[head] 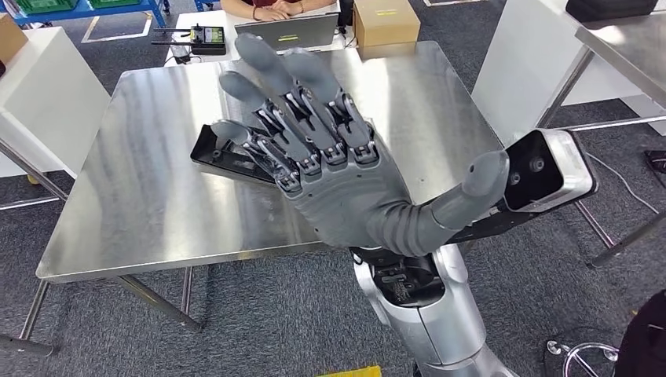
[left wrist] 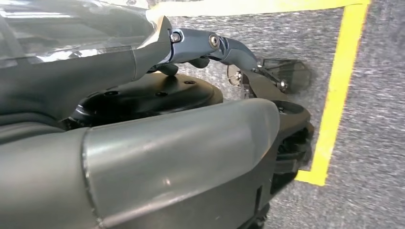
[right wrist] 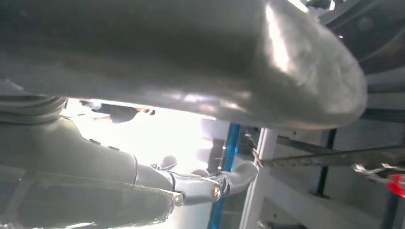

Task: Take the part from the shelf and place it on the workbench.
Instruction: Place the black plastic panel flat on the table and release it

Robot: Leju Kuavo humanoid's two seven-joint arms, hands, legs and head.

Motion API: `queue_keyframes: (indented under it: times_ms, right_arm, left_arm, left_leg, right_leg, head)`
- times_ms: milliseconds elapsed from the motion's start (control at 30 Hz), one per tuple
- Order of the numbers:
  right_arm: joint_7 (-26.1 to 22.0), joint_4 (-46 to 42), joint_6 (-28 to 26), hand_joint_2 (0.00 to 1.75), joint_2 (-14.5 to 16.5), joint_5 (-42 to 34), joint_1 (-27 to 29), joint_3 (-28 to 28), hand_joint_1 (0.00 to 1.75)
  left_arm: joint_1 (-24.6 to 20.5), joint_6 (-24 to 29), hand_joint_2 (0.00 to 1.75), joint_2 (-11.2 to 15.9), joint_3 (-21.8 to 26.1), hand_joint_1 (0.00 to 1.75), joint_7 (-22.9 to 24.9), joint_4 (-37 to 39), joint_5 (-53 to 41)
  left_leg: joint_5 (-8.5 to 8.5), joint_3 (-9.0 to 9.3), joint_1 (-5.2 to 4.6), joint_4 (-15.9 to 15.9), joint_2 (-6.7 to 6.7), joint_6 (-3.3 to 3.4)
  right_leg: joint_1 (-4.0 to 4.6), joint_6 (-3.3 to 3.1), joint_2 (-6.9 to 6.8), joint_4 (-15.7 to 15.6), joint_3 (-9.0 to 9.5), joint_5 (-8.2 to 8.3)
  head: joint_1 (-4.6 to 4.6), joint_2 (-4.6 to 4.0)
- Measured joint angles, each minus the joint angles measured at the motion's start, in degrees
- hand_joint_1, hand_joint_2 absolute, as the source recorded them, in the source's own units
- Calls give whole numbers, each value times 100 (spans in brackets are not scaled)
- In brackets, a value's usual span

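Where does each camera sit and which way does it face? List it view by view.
Head: high on the body, looking forward and down at the workbench; the raised right robot hand fronts the black part.
Left wrist: behind the left robot hand, facing carpet with yellow tape.
Right wrist: behind the right robot hand, facing a blue shelf post.
Shared: head and right wrist both show the right robot hand.

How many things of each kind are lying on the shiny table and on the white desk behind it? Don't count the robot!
black part: 1
laptop: 1
cardboard box: 1
black remote with antenna: 1
Total: 4
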Motion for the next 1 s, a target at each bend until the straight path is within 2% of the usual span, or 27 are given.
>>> queue_keyframes:
  times_ms: [33, 67, 100, 133, 167, 200, 233, 267, 300, 333, 367, 433, 467, 533, 567, 600, 633, 667, 700, 733, 800, 833, 867, 900, 933, 967, 1000]
  right_arm:
    - [0, 12, 10, 0, 9, 0, -6, 4, 0]
    - [0, 30, 22, 0, 16, 0, -10, 7, 0]
    - [0, 52, 34, 0, 19, 0, -13, 10, 0]
    - [0, 80, 46, 0, 20, 1, -17, 14, 0]
    - [0, 109, 57, 0, 21, 1, -25, 16, 0]
    - [0, 134, 70, 0, 26, 1, -38, 18, 0]
    - [0, 154, 84, 0, 39, 1, -54, 18, 0]
    - [0, 168, 99, 0, 56, 1, -74, 19, 0]
    - [0, 184, 120, 0, 75, 3, -93, 24, 0]
    - [0, 207, 139, 0, 94, 7, -110, 36, 0]
    - [0, 236, 160, 0, 105, 12, -125, 51, 0]
    - [0, 312, 207, 0, 115, 18, -140, 84, 0]
    - [2, 347, 232, 0, 117, 17, -148, 99, 0]
    - [6, 413, 273, 0, 120, 9, -163, 131, 0]
    - [9, 446, 286, 0, 121, 5, -168, 148, 0]
    - [14, 483, 301, 0, 122, -2, -170, 160, 0]
    - [21, 520, 319, 0, 122, -8, -171, 171, 0]
    - [30, 555, 337, 0, 125, -16, -175, 183, 0]
    - [38, 590, 358, 0, 134, -29, -189, 199, 0]
    - [43, 620, 376, 0, 151, -44, -214, 219, 0]
    - [46, 671, 417, 0, 200, -73, -291, 258, 0]
    - [46, 693, 435, 0, 217, -83, -324, 270, 0]
    - [47, 716, 451, 0, 223, -89, -345, 276, 0]
    - [48, 745, 463, 0, 220, -94, -355, 278, 0]
    - [49, 775, 472, 0, 216, -97, -366, 279, 0]
    - [50, 803, 482, 0, 215, -96, -377, 279, 0]
    - [51, 830, 491, 0, 216, -75, -388, 280, 0]
  left_arm:
    - [-2, 4, 0, -2, 1, 0, 0, 0, 7]
    - [-5, 8, 0, -4, 3, 0, 0, 0, 14]
    - [-10, 15, 0, -4, 7, 0, 0, 0, 21]
    - [-13, 26, 0, -6, 14, 0, 1, 0, 27]
    - [-15, 36, 0, -7, 20, 0, 4, 1, 35]
    - [-16, 50, 0, -7, 26, 0, 8, 1, 41]
    - [-17, 62, 0, -8, 30, 0, 12, 2, 48]
    - [-17, 72, 0, -8, 32, 0, 15, 3, 58]
    - [-19, 82, 0, -12, 38, 0, 18, 4, 73]
    - [-23, 92, 0, -16, 48, 0, 20, 5, 92]
    - [-28, 103, 0, -23, 60, 0, 28, 6, 114]
    - [-42, 139, 0, -47, 85, 0, 55, 7, 152]
    - [-52, 167, 0, -63, 97, 0, 66, 8, 174]
    - [-73, 219, 0, -99, 127, 0, 72, 9, 209]
    - [-80, 237, 0, -113, 144, 0, 72, 9, 226]
    - [-85, 254, 0, -128, 158, 0, 72, 9, 242]
    - [-89, 273, 0, -139, 172, 0, 74, 9, 257]
    - [-91, 296, 0, -151, 191, 0, 79, 9, 275]
    - [-94, 319, 0, -165, 212, 0, 87, 9, 299]
    - [-96, 345, 0, -176, 234, 0, 98, 9, 321]
    - [-104, 463, 0, -216, 288, 0, 112, 15, 393]
    - [-106, 544, 0, -242, 318, 0, 114, 24, 427]
    - [-107, 629, 0, -267, 349, 0, 114, 37, 456]
    - [-107, 696, 0, -283, 375, 0, 114, 56, 473]
    - [-106, 742, 0, -298, 395, 0, 114, 75, 484]
    - [-107, 775, 0, -307, 408, 0, 114, 90, 493]
    - [-107, 797, 0, -313, 416, 0, 112, 101, 505]
  left_leg:
    - [-307, -96, 11, 356, -3, -34]
    - [-535, -181, 20, 739, -3, -60]
    - [-634, -219, 25, 1049, -3, -74]
    - [-590, -172, 26, 1188, -3, -75]
    - [-451, -25, 27, 1122, -4, -65]
    - [-288, 231, 27, 841, -8, -45]
    - [-208, 550, 26, 419, -21, -18]
    - [-210, 858, 18, -30, -40, 11]
    - [-247, 1076, 1, -364, -63, 43]
    - [-299, 1188, -22, -560, -83, 75]
    - [-292, 1205, -48, -629, -93, 112]
    - [-169, 1116, -53, -665, -73, 202]
    - [-84, 1051, -45, -687, -52, 252]
    - [81, 878, -46, -706, -18, 312]
    - [157, 780, -51, -700, -8, 328]
    - [229, 683, -61, -696, -1, 331]
    - [299, 588, -69, -692, 5, 330]
    - [367, 498, -73, -686, 8, 324]
    - [432, 410, -74, -674, 9, 314]
    - [488, 333, -76, -653, 7, 298]
    - [589, 213, -95, -593, 0, 256]
    - [638, 181, -99, -577, 0, 233]
    - [691, 160, -100, -573, 1, 206]
    - [737, 138, -93, -581, -2, 177]
    - [702, 99, -82, -558, -9, 141]
    - [561, 41, -68, -458, -18, 100]
    - [321, -42, -48, -249, -26, 58]
  right_leg:
    - [8, -25, -1, 4, -71, 69]
    - [14, -33, -2, 8, -156, 136]
    - [20, -28, -2, 12, -241, 202]
    - [25, -20, -2, 15, -324, 264]
    - [28, -8, -1, 17, -400, 323]
    - [29, 9, 2, 19, -466, 381]
    - [31, 29, 7, 21, -517, 432]
    - [40, 58, 9, 23, -551, 479]
    - [46, 98, 8, 18, -572, 525]
    - [45, 140, 4, 12, -585, 571]
    - [45, 189, -1, 2, -595, 619]
    - [51, 243, -2, 47, -669, 612]
    - [60, 230, 4, 171, -751, 471]
    - [66, 157, 15, 752, -966, -41]
    - [68, 140, 19, 1146, -1059, -279]
    - [70, 157, 20, 1492, -1099, -408]
    - [70, 202, 20, 1700, -1074, -416]
    - [71, 261, 20, 1705, -955, -324]
    - [71, 311, 20, 1490, -729, -195]
    - [72, 331, 20, 1110, -418, -108]
    - [97, 276, 21, 225, 199, -154]
    - [111, 232, 22, -41, 354, -218]
    - [129, 189, 23, -170, 402, -250]
    - [104, 142, 20, -178, 355, -219]
    - [83, 96, 14, -179, 313, -162]
    - [60, 36, 6, -181, 264, -96]
    - [33, -13, -3, -186, 206, -21]
  head:
    - [-6, 0]
    - [-7, 0]
    - [-8, 0]
    - [-9, 0]
    - [-9, 0]
    - [-9, 0]
    - [-10, 0]
    - [-7, 0]
    - [-4, 0]
    - [-4, 0]
    - [1, 0]
    - [-2, 0]
    - [8, 0]
    - [25, 0]
    - [36, 0]
    - [38, 0]
    - [36, 0]
    - [37, 0]
    - [36, 0]
    - [36, 0]
    - [31, 0]
    - [29, 0]
    - [27, 0]
    - [28, 0]
    - [27, 0]
    - [20, 0]
    - [12, 0]
